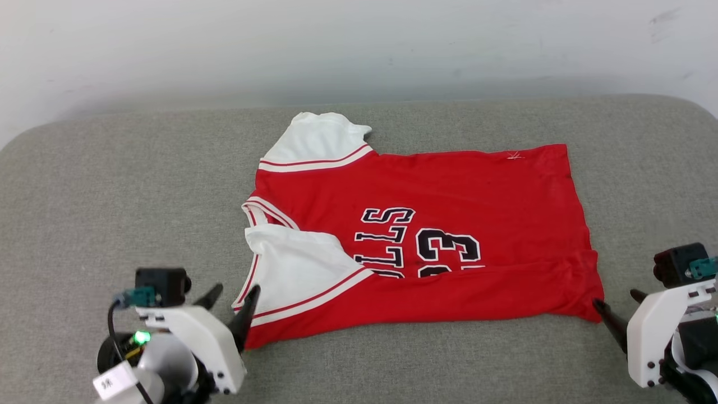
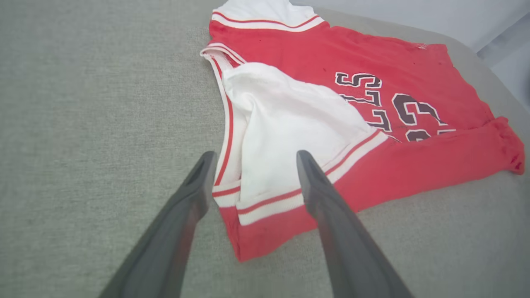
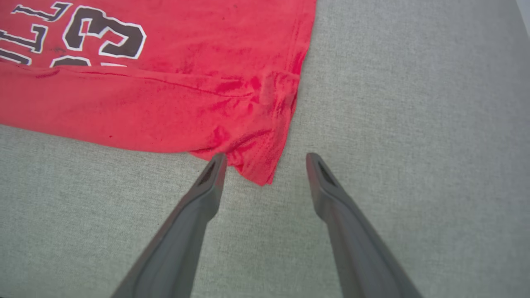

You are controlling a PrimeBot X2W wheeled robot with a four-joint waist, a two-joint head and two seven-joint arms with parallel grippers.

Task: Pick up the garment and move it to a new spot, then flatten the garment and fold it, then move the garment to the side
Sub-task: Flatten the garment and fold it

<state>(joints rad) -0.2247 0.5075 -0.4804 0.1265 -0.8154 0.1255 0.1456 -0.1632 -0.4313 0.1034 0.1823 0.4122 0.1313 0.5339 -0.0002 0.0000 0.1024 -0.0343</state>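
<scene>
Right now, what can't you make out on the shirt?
- Head view: the lettering is part covered by the white sleeve and the folded-up near edge.
- Right wrist view: the shirt is cut off by the top and left edges.
- Left wrist view: whether the left tool touches cloth is unclear.

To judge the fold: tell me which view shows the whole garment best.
Head view: the whole garment shows, both sleeves and hem. Left wrist view slants it, far sleeve cropped; right wrist view catches one hem corner.
</scene>
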